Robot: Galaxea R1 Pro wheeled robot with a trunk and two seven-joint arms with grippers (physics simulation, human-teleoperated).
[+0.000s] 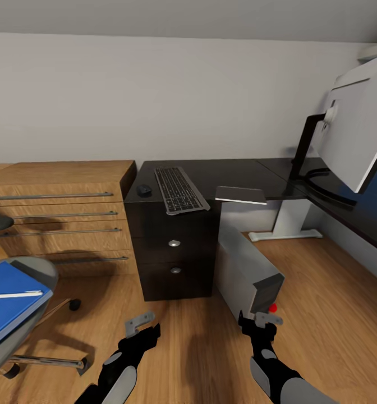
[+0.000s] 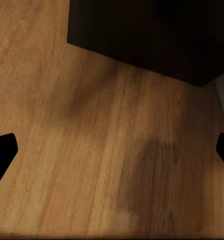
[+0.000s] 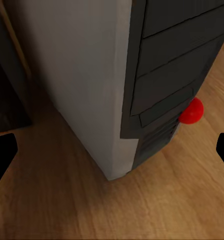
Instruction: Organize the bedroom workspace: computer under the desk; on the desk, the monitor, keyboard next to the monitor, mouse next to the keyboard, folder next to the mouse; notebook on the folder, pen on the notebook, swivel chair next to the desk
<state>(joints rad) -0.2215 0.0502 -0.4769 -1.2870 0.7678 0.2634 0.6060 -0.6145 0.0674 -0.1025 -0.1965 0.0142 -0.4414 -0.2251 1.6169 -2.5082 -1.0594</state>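
Jaws of both the left gripper (image 1: 143,326) and right gripper (image 1: 260,320) are spreading wide, empty, at 6 o'clock. Keyboard (image 1: 179,189) and mouse (image 1: 144,190) are sitting on the counter (image 1: 233,174); folder (image 1: 9,303) and pen (image 1: 13,294) are waiting on the swivel chair (image 1: 37,268) at 8 o'clock. Right wrist is facing the computer (image 3: 82,75), seemingly jutting from under the counter.

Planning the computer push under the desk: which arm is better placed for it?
Right. The right claw hangs open just in front of the computer, beside its red light, and the right wrist view looks straight at the tower's front corner. The left claw faces the drawer unit and bare floor.
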